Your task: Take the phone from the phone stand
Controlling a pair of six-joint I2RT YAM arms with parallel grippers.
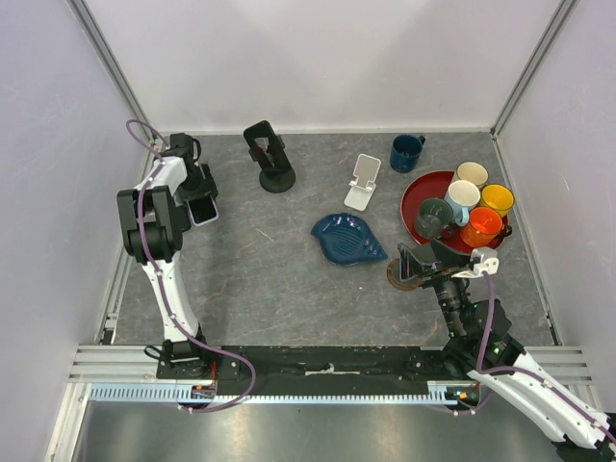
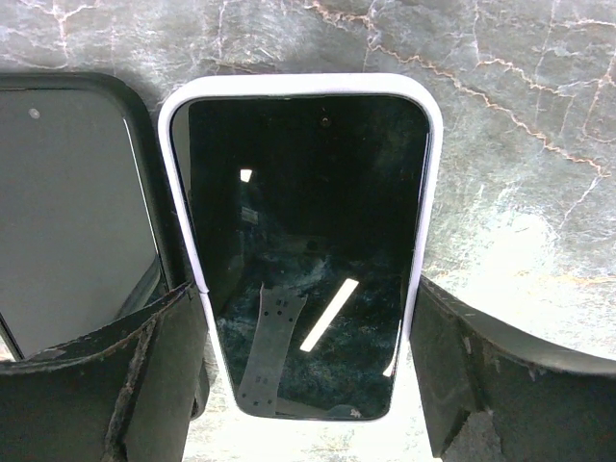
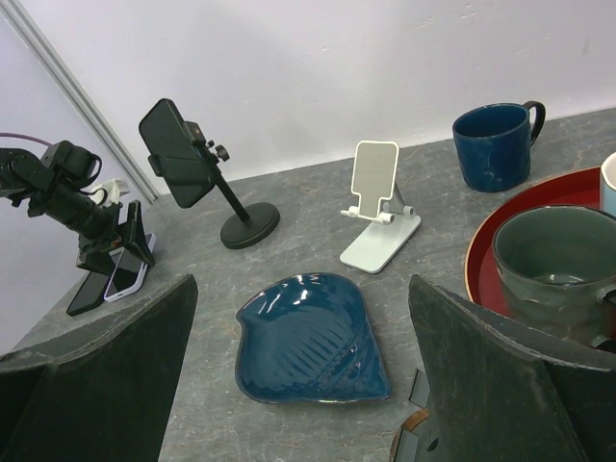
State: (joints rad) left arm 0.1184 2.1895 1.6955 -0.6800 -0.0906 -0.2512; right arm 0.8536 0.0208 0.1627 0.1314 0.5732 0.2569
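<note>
The phone [image 2: 303, 192] has a black screen and a white case. It sits between the fingers of my left gripper [image 2: 303, 289], which touch both its long edges low over the table at the far left [image 1: 200, 204]. In the right wrist view the phone [image 3: 125, 277] lies low by the wall under that gripper. The white folding phone stand [image 1: 363, 181] [image 3: 377, 207] stands empty at the back middle. My right gripper [image 1: 416, 262] [image 3: 303, 289] is open and empty, hovering near the tray, well away from the phone.
A second, black phone [image 2: 67, 212] lies right beside the held one. A black clamp stand [image 1: 269, 156] carries a dark slab. A blue leaf dish [image 1: 348, 239], a blue mug [image 1: 406, 152] and a red tray [image 1: 416, 188] of several mugs fill the right.
</note>
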